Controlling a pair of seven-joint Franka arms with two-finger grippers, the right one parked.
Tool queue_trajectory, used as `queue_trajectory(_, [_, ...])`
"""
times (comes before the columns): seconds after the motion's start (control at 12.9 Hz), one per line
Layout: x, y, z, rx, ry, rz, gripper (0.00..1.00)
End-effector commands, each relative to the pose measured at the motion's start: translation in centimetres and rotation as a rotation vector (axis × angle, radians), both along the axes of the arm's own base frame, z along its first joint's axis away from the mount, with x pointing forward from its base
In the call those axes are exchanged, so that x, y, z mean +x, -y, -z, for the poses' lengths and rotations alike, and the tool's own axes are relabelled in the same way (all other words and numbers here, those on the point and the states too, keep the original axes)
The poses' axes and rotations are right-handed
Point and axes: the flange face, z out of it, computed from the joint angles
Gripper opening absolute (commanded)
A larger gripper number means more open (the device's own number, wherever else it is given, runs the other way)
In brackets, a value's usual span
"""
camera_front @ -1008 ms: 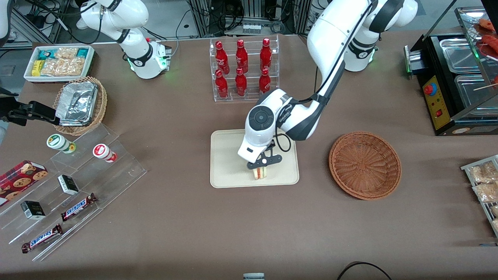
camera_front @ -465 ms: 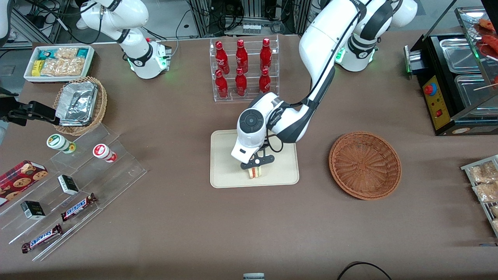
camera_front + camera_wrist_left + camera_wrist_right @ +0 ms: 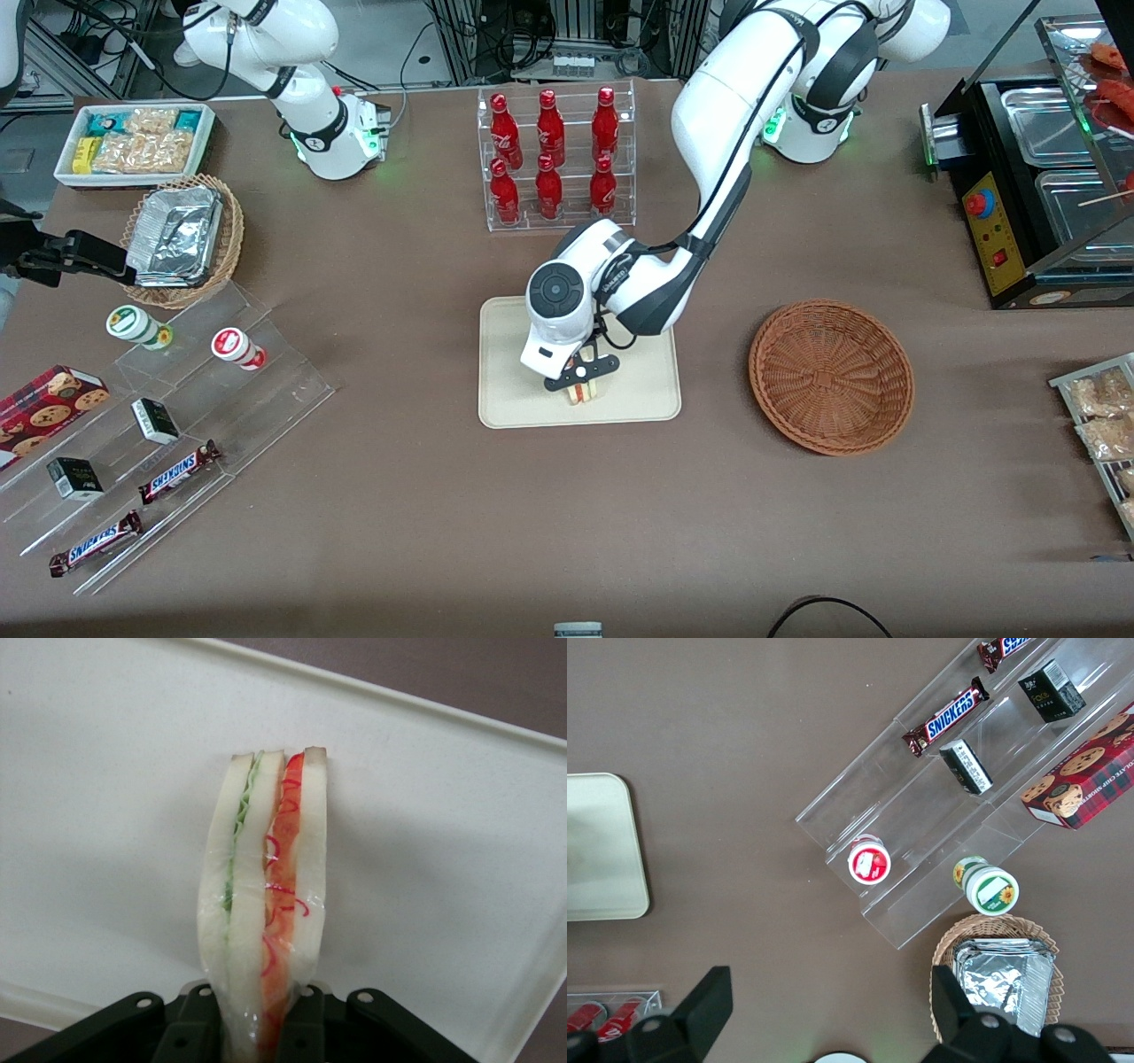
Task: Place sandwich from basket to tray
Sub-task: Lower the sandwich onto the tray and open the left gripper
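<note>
My left gripper (image 3: 581, 386) is over the cream tray (image 3: 514, 403), shut on the sandwich (image 3: 583, 393). In the left wrist view the sandwich (image 3: 264, 895) is a wrapped white-bread wedge with green and red filling, held between the black fingers (image 3: 197, 1028) with its tip pointing at the tray floor (image 3: 106, 833). I cannot tell whether it touches the tray. The reddish-brown wicker basket (image 3: 831, 376) stands beside the tray toward the working arm's end and holds nothing that shows.
A clear rack of red bottles (image 3: 554, 159) stands farther from the front camera than the tray. A tan wicker basket with foil trays (image 3: 182, 237), a snack bin (image 3: 133, 142) and clear candy shelves (image 3: 159, 425) lie toward the parked arm's end. A black food warmer (image 3: 1036, 177) stands at the working arm's end.
My gripper, still holding the sandwich, has moved over the tray toward the parked arm's end and a little farther from the front camera.
</note>
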Motion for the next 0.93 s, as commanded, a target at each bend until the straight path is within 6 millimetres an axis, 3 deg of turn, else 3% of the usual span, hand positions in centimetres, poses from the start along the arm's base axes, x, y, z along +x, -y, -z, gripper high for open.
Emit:
queue_trajectory(0.0, [0.1,0.7,0.2,0.017,0.007,-0.032,0.02])
queue_trajectory(0.08, [0.1,0.7,0.1,0.016,0.008,-0.032,0.67])
queue_trajectory(0.16, [0.1,0.7,-0.2,0.015,0.009,-0.033,1.00])
queue_trajectory(0.39, [0.6,0.3,-4.4,0.004,0.035,-0.034,1.00])
queue_trajectory(0.62, [1.1,-0.2,-10.4,-0.035,0.081,-0.022,1.00])
queue_trajectory(0.85, [1.8,-2.9,-15.9,-0.007,0.091,-0.012,1.00])
